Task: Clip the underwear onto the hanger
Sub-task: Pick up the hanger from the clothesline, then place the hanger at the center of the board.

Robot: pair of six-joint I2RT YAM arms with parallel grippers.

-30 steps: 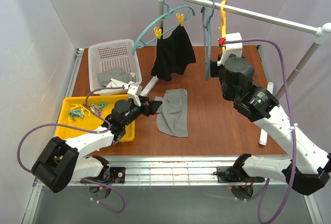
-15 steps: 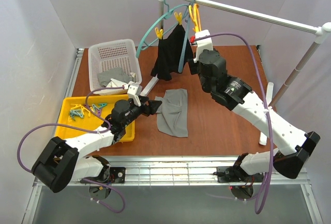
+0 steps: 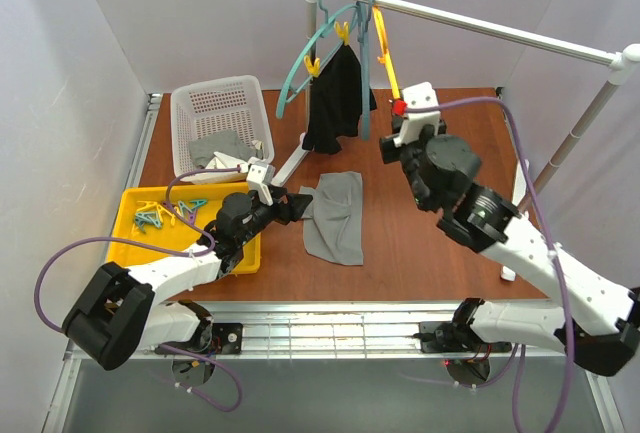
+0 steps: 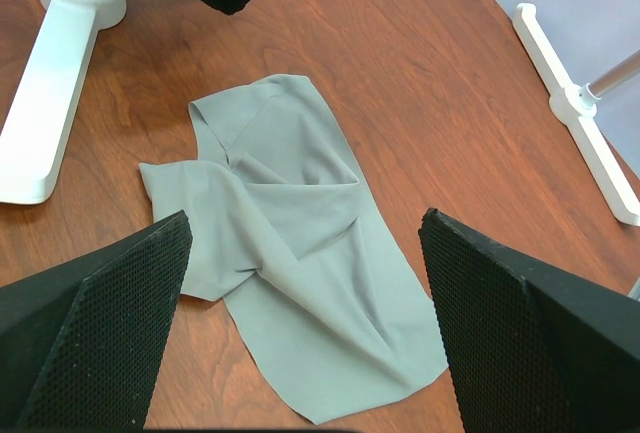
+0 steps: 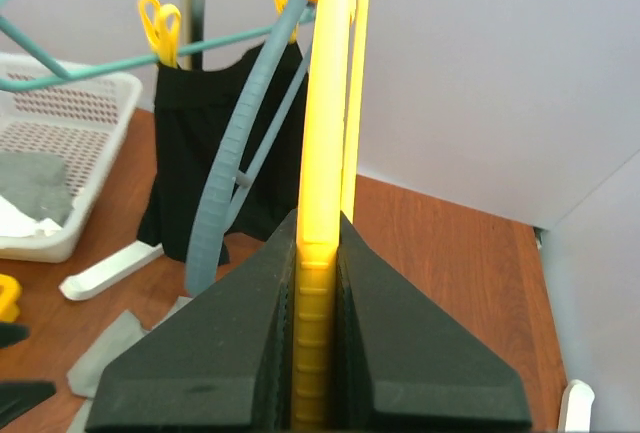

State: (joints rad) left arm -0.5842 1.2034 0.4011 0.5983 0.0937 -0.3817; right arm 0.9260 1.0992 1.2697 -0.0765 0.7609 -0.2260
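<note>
underwear: matt grey cloth | hanger: glossy plastic | table: wood

We see a robotics lab test cell: two robot arms bolted to the edge of a wood-look table, boxed in by plain white panels. Purple cables loop off them, and a clothes rail, basket and yellow tray sit staged as props.

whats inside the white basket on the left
Crumpled grey fabric lies in the white basket, with something white beside it that is too unclear to name. Whatever sits beneath the fabric is covered and cannot be seen.
</note>
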